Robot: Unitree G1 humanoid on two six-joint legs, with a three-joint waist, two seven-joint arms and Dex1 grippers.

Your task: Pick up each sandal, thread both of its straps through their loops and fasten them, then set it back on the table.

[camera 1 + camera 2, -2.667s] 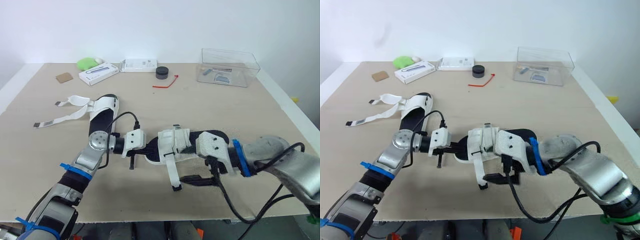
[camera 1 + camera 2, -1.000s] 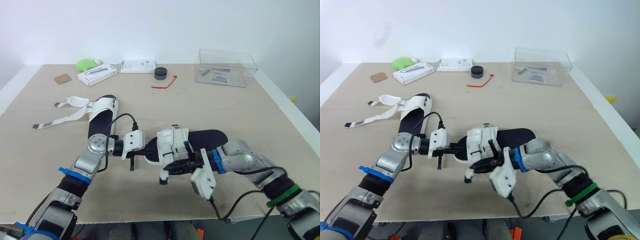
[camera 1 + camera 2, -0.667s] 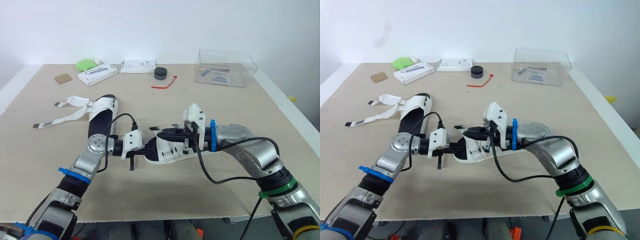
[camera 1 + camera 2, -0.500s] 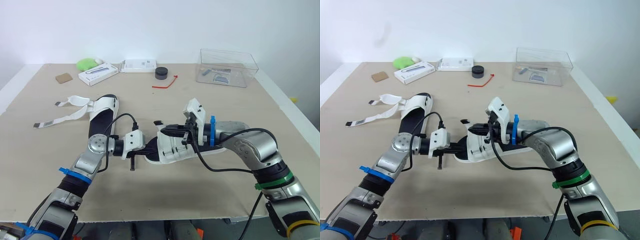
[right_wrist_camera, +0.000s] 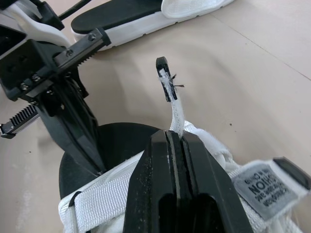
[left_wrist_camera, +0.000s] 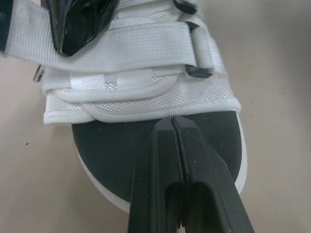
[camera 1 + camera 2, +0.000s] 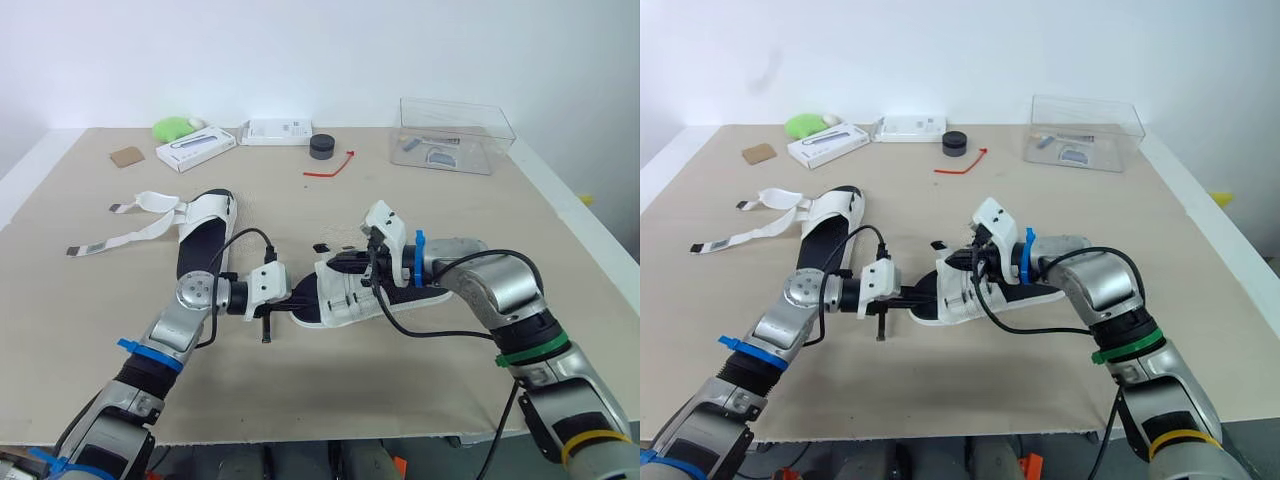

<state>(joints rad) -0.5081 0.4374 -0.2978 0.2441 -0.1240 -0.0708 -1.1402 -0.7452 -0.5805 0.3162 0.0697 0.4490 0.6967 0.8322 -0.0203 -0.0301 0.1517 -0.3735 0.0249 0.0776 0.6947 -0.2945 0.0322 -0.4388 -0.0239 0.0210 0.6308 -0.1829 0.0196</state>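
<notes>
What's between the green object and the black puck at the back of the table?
Two white boxes, seen in the left eye view: a long white box beside the green object and a flat white box next to the black puck.

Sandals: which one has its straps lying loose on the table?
The far left sandal: its two white straps trail unfastened across the table. The middle sandal has straps folded over its upper, one strap end pinched in the right gripper.

Both arms are silver-grey with rounded joints. The left gripper (image 6: pixel 172 119) and right gripper (image 5: pixel 174 133) each have two black wedge-shaped fingers, a white housing behind them and looping black cables. Blue ties ring the left arm (image 7: pixel 190 298); blue, green and yellow bands ring the right arm (image 7: pixel 495 285).
</notes>
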